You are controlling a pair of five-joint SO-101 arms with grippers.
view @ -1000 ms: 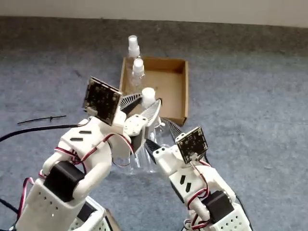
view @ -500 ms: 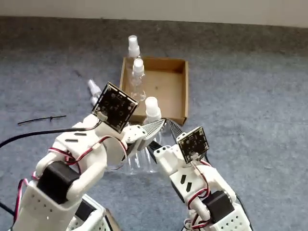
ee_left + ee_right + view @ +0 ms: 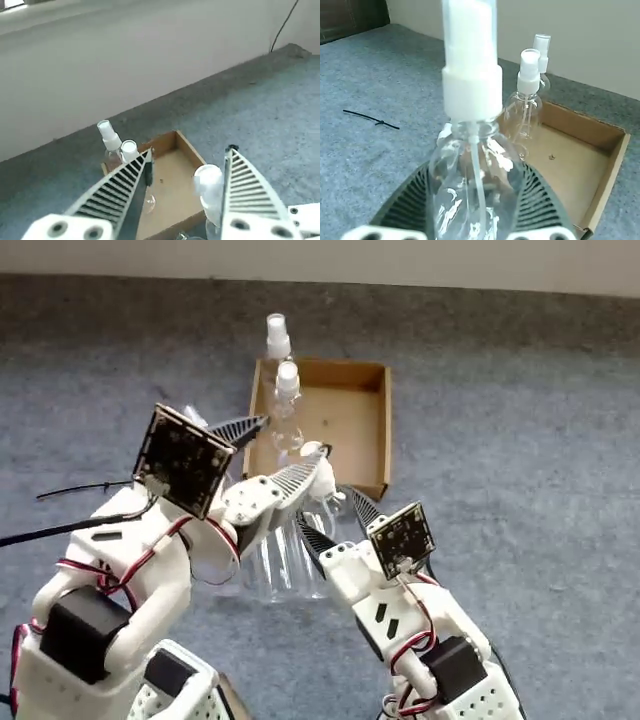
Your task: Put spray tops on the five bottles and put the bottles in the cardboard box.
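A clear bottle (image 3: 472, 170) stands upright between the fingers of my right gripper (image 3: 475, 192), which is shut on its body. A white spray top (image 3: 471, 75) sits on its neck, also seen as the spray top (image 3: 314, 457) in the high view just before the cardboard box (image 3: 368, 430). My left gripper (image 3: 290, 440) hangs open above it, one finger (image 3: 245, 185) beside the spray top (image 3: 207, 181) and the other finger (image 3: 115, 185) well apart. One capped bottle (image 3: 287, 405) stands in the box's far left corner. Another capped bottle (image 3: 277, 337) stands in the box too, at its left side.
More clear bottles (image 3: 272, 562) stand on the grey carpet between the two arms, partly hidden by the left arm. A black cable tie (image 3: 85, 490) lies on the carpet to the left. A wall runs along the far edge.
My left gripper was closed around the spray top a second ago; it has turned, opened and come off it. The right gripper with its bottle has stayed put.
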